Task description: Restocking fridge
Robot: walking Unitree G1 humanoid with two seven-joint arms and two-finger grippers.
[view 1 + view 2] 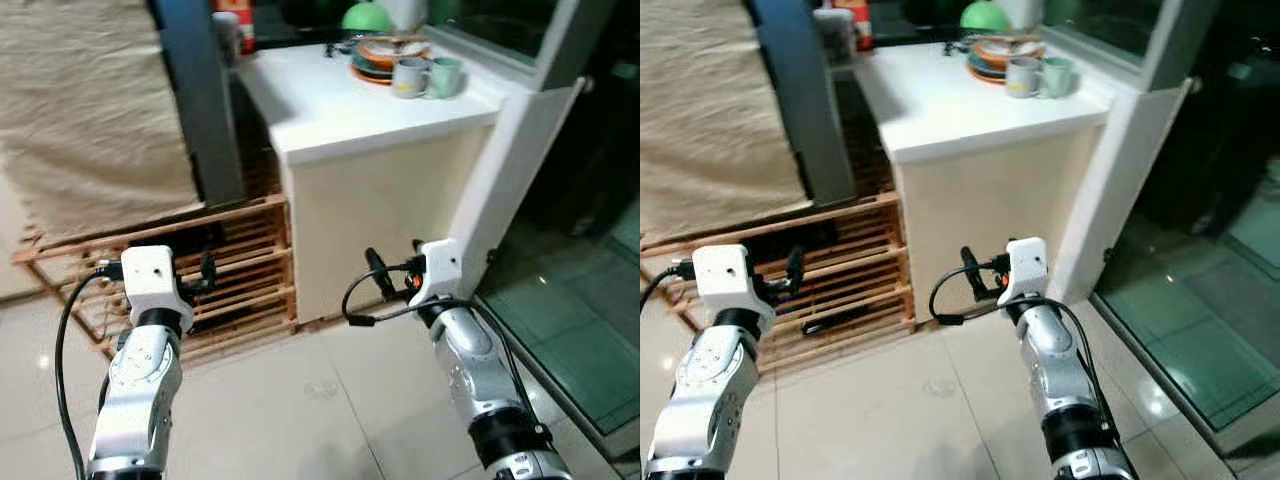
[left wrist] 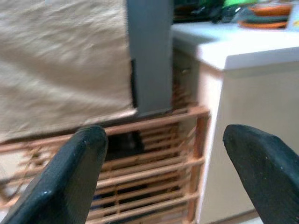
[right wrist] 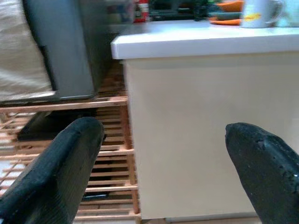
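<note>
Both arms reach forward at low height over the tiled floor (image 1: 300,410), bent at the elbow, wrists level. The left gripper (image 2: 163,172) points at a wooden slatted rack (image 1: 240,290) under a beige cloth (image 1: 90,110); its fingers are spread and hold nothing. The right gripper (image 3: 168,172) faces the cream counter (image 1: 380,210), fingers likewise parted and bare. On the counter stand two mugs (image 1: 428,77) and stacked plates (image 1: 385,55). A grey fridge edge (image 1: 200,100) stands between cloth and counter.

Two mugs (image 1: 428,77) are sitting beside stacked plates (image 1: 385,58) on a white counter (image 1: 340,110); a wooden slatted rack (image 1: 235,290) is standing beside it.
</note>
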